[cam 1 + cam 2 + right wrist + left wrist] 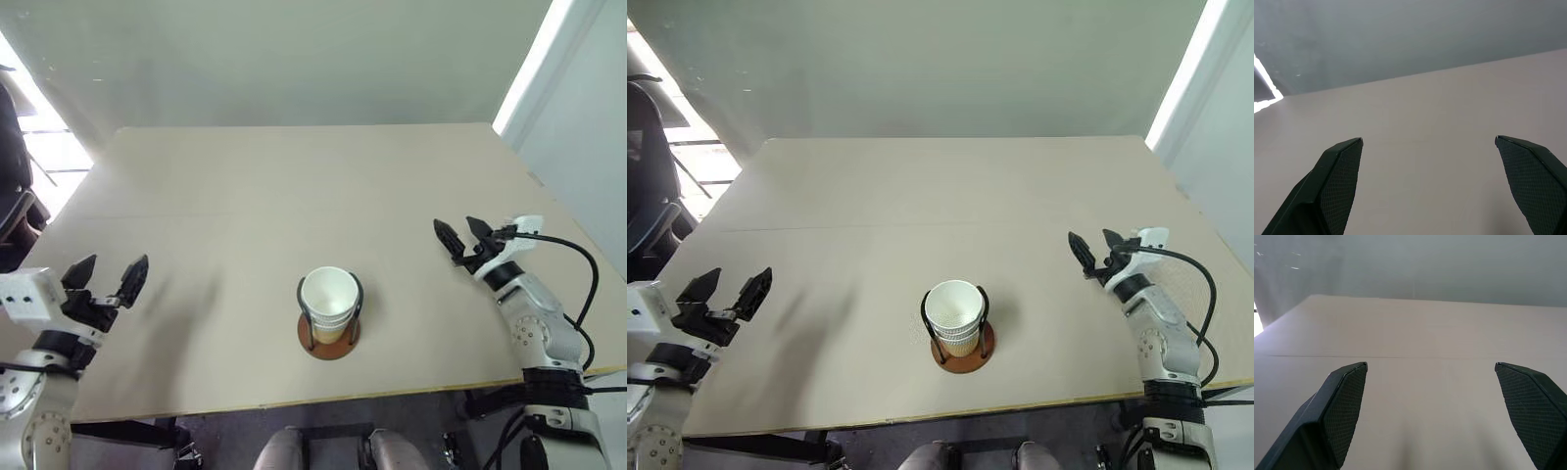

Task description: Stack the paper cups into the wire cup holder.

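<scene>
The paper cups (329, 300) sit nested in one stack, tan outside and white at the rim, inside the wire cup holder (329, 341), which stands on its round reddish-brown base near the table's front edge at the centre. My left gripper (108, 274) hovers open over the table's front left, well apart from the holder. On the right side my right gripper (462, 235) is open too, with nothing between its fingers. Both wrist views look along spread black fingers (1342, 406) (1339, 178) over bare tabletop.
The beige table (294, 196) runs back to a grey wall. A dark office chair (647, 186) stands off the left edge. A black cable (578, 259) loops from my right wrist near the table's right edge.
</scene>
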Controlling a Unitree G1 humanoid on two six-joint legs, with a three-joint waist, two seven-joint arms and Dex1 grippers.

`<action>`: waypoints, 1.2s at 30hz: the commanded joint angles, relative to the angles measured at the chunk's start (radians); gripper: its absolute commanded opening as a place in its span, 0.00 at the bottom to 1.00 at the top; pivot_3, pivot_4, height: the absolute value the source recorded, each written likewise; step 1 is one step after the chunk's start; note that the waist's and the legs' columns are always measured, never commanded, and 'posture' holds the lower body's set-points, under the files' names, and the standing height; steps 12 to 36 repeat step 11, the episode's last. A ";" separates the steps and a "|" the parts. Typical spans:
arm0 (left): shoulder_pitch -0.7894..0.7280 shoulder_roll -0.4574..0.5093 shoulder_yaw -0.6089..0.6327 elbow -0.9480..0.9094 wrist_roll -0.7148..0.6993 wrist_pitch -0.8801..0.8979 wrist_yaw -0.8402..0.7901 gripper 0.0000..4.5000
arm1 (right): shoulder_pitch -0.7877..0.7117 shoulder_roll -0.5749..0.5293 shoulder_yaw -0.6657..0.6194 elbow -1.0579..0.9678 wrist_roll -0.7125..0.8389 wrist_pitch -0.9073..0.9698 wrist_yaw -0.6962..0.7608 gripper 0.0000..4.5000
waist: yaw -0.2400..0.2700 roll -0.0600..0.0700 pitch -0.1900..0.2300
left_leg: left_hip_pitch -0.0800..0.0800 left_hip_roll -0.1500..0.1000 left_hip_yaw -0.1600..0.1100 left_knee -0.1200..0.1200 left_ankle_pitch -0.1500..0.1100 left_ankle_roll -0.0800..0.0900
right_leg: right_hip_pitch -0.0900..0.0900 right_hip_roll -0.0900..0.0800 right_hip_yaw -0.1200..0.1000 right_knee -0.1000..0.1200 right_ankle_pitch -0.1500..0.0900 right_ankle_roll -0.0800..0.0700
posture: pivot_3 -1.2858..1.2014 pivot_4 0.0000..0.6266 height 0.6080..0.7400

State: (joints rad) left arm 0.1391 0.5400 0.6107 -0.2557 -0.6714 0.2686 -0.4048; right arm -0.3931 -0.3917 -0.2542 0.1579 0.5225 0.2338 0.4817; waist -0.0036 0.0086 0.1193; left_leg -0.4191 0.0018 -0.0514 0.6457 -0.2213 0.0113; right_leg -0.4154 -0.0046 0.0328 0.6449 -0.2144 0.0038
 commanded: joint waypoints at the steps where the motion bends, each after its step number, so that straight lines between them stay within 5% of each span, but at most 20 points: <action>1: 0.000 -0.003 0.010 -0.018 0.011 0.000 0.005 0.99 | -0.011 -0.003 -0.021 -0.019 -0.007 -0.026 0.007 1.00 | 0.000 0.000 0.000 | 0.000 0.001 0.000 0.000 -0.001 0.000 | 0.000 0.000 0.000 0.000 0.000 -0.001 | 0.52 0.24 1.00; 36: -0.004 0.000 -0.016 -0.031 0.020 0.034 -0.008 0.99 | 0.000 0.002 -0.009 -0.022 -0.033 -0.038 0.022 1.00 | 0.000 0.000 0.000 | 0.000 0.001 0.000 0.000 -0.001 -0.002 | 0.000 0.000 -0.001 0.001 -0.003 -0.008 | 0.52 0.24 1.00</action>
